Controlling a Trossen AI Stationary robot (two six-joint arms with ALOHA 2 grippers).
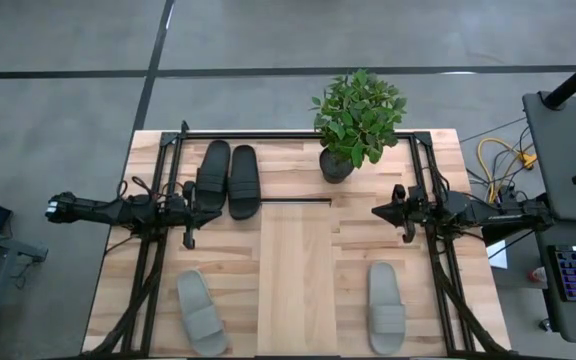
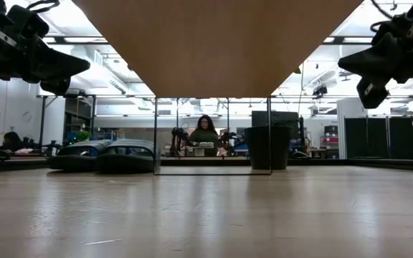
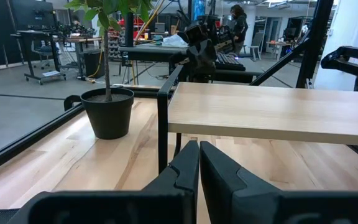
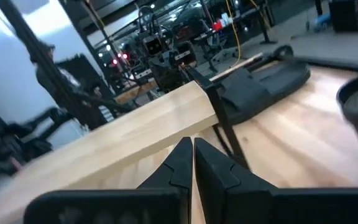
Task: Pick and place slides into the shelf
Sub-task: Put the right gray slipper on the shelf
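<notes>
Two black slides (image 1: 230, 180) lie side by side, soles down, on the table at the far left; the right wrist view shows them as well (image 4: 260, 87). A grey slide (image 1: 200, 312) lies near left and another grey slide (image 1: 386, 308) near right. The shelf (image 1: 296, 275), a pale plank panel on thin black legs (image 2: 155, 136), stands in the table's middle. My left gripper (image 3: 199, 155) hangs shut and level above the table left of the shelf, by the black slides' near ends. My right gripper (image 4: 192, 152) hangs shut right of the shelf. Both hold nothing.
A potted plant (image 1: 353, 125) stands at the far side, right of the shelf's far end. Black arm frames (image 1: 148, 280) run along the table's left and right sides. A person (image 2: 205, 132) sits at a desk beyond the table.
</notes>
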